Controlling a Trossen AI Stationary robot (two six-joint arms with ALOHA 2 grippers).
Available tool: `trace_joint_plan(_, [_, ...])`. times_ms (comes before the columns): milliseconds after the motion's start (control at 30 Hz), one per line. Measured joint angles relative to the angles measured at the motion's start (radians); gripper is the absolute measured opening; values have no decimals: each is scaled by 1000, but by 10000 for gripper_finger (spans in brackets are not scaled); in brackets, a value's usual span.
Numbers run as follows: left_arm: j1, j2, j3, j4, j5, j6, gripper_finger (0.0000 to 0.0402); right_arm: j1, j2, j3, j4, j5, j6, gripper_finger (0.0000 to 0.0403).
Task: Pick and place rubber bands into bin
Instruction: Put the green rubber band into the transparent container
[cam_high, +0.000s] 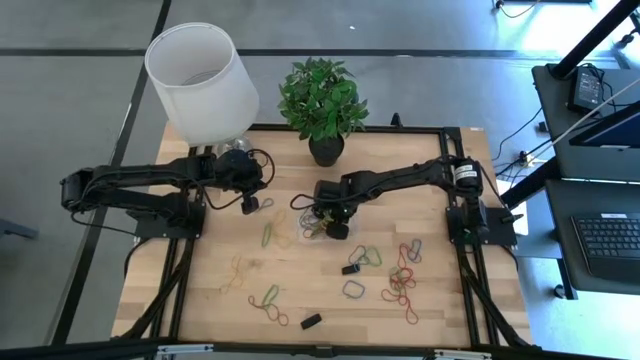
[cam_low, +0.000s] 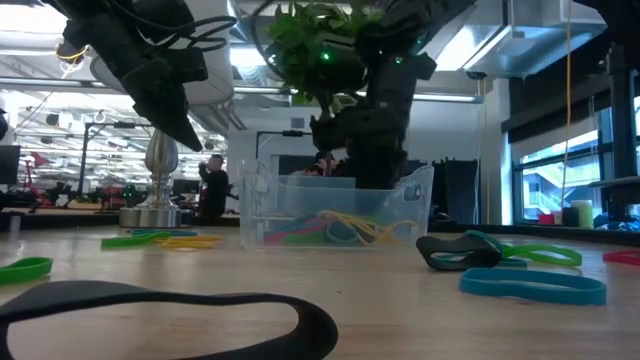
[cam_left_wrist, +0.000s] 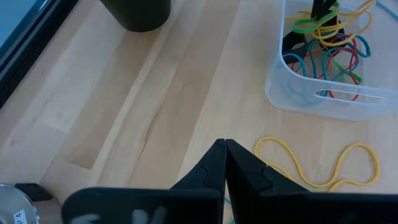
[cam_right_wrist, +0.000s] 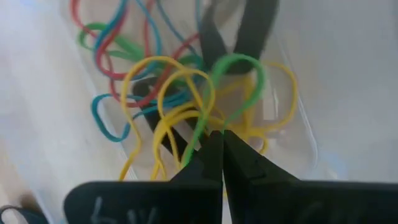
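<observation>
- The dark right arm reaches from the table's right edge toward the middle, its wrist bent down so the right gripper (cam_high: 327, 222) sits inside the small clear plastic rectangular bin (cam_left_wrist: 292, 102).
- The right gripper's fingers are pressed together on a thin green rubber band (cam_right_wrist: 239, 74), which loops up from the fingertips above the pile in the bin.
- The bin stands near the table's centre, in front of the green plant in its black pot (cam_high: 326, 148); it holds a tangle of yellow, red, teal and green rubber bands (cam_left_wrist: 329, 43).
- The dark left arm stretches from the left edge toward the centre, and the left gripper (cam_high: 250, 206) hangs above the bare light wooden table (cam_left_wrist: 155, 106), fingers closed together and holding nothing.
- A yellow band (cam_left_wrist: 323, 165) lies on the wood just beside the bin, near the left gripper.
- More loose bands (cam_high: 400, 275) are scattered over the table's front half.
- A white cylindrical lampshade (cam_high: 200, 80) stands at the back left corner.
- I can read no label.
</observation>
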Motion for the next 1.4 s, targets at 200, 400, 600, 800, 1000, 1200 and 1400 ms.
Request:
trace_joint_plan(200, [0, 0, 0, 0, 0, 2, 3, 2, -1, -9, 7, -81, 164, 0])
trace_joint_plan(400, [0, 0, 0, 0, 0, 2, 3, 27, -2, -8, 8, -98, 258, 0])
trace_joint_plan(600, [0, 0, 0, 0, 0, 2, 3, 38, -2, -8, 7, -105, 365, 0])
trace_joint_plan(800, [0, 0, 0, 0, 0, 2, 3, 39, -3, -4, 3, -107, 400, 0])
trace_joint_plan(1000, [0, 0, 0, 0, 0, 3, 3, 39, -5, 69, -55, -96, 345, 2])
trace_joint_plan(1200, [0, 0, 0, 0, 0, 3, 3, 39, -5, 159, -181, 7, 307, 33])
trace_joint_plan(1400, [0, 0, 0, 0, 0, 3, 3, 38, -7, 200, -254, 55, 291, 71])
